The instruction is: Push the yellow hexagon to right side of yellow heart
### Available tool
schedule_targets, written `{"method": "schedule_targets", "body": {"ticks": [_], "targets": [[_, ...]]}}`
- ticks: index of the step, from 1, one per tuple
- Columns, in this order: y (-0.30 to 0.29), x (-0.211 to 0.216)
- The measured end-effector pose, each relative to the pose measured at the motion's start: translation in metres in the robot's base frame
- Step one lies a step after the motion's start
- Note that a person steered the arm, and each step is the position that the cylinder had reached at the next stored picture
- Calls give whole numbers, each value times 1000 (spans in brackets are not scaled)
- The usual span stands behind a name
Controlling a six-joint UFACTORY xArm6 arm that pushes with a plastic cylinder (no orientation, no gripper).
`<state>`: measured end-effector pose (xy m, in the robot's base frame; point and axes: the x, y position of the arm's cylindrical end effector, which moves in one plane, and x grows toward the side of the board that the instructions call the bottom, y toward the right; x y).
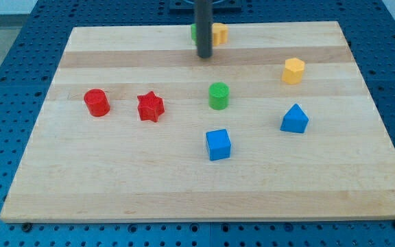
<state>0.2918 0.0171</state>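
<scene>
Yellow plastic hexagon block (293,71) well to the view's right of my tip (204,55) and slightly lower, my tip a bare dark rod end holding nothing, yellow heart block (219,33) (half hidden behind the rod) just beside my tip, toward the view's top right, two yellow, two red, two blue blocks, one green cylinder (219,95) below my tip, a further green piece behind the rod, shape unclear.

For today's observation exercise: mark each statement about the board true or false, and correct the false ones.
1. The red star lies to the view's right of the red cylinder. True.
2. My tip touches the blue cube. False: it is near the view's top, far from it.
3. The yellow hexagon lies above the blue triangular block in the view. True.
4. The green cylinder sits at the board's left edge. False: it is near the middle.
</scene>
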Motion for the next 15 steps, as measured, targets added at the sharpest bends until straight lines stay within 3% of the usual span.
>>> {"method": "schedule_targets", "body": {"ticks": [3,4,5,6,7,9,10,11,12,13,15], "targets": [[82,99],[125,105],[172,75],[179,30],[151,13],[207,52],[156,54],[95,23],[94,-13],[97,-11],[72,-55]]}}
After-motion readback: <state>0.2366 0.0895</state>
